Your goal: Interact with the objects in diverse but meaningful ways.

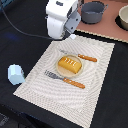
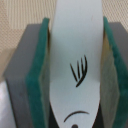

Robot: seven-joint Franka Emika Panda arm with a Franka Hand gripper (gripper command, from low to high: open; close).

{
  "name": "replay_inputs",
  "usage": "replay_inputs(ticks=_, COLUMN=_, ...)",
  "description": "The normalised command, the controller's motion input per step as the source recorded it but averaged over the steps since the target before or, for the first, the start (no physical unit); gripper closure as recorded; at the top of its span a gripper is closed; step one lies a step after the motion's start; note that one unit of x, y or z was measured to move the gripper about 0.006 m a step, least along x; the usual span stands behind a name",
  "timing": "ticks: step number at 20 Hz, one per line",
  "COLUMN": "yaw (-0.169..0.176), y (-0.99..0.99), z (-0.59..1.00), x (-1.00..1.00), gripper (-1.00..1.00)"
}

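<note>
- Clamped on the small white fish-shaped piece (image 2: 75, 65), jaws pressing both narrow edges with green-padded fingers (image 2: 41, 85); black fin and mouth marks plain on the piece in the wrist view.
- Far left of the exterior frame: pale blue rounded-top block (image 1: 15, 74) standing on the dark tabletop (image 1: 20, 35), close beside the placemat.
- Centre: beige woven placemat (image 1: 40, 82) bearing a pale round plate (image 1: 60, 73) with the golden-brown scored bread loaf (image 1: 69, 64), an orange-handled fork (image 1: 66, 80) and orange-handled knife (image 1: 80, 56) either side.
- Upper centre: white gripper (image 1: 71, 35) hanging over the mat's far edge.
- Upper right: grey pot (image 1: 93, 12) on a tan board (image 1: 112, 27).
- Likely mid-carry; next needs a free spot, a steady descent, then release.
- Yellow cheese wedge not visible.
</note>
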Motion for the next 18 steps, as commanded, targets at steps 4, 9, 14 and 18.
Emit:
replay_inputs(ticks=4, yaw=0.000, y=0.53, z=0.11, x=-0.52, gripper=1.00)
replay_inputs(ticks=9, yaw=0.000, y=0.47, z=0.13, x=-0.49, gripper=1.00)
replay_inputs(ticks=14, yaw=0.000, y=0.41, z=0.20, x=-0.44, gripper=1.00)
replay_inputs(ticks=18, yaw=0.000, y=0.40, z=0.20, x=-0.42, gripper=1.00)
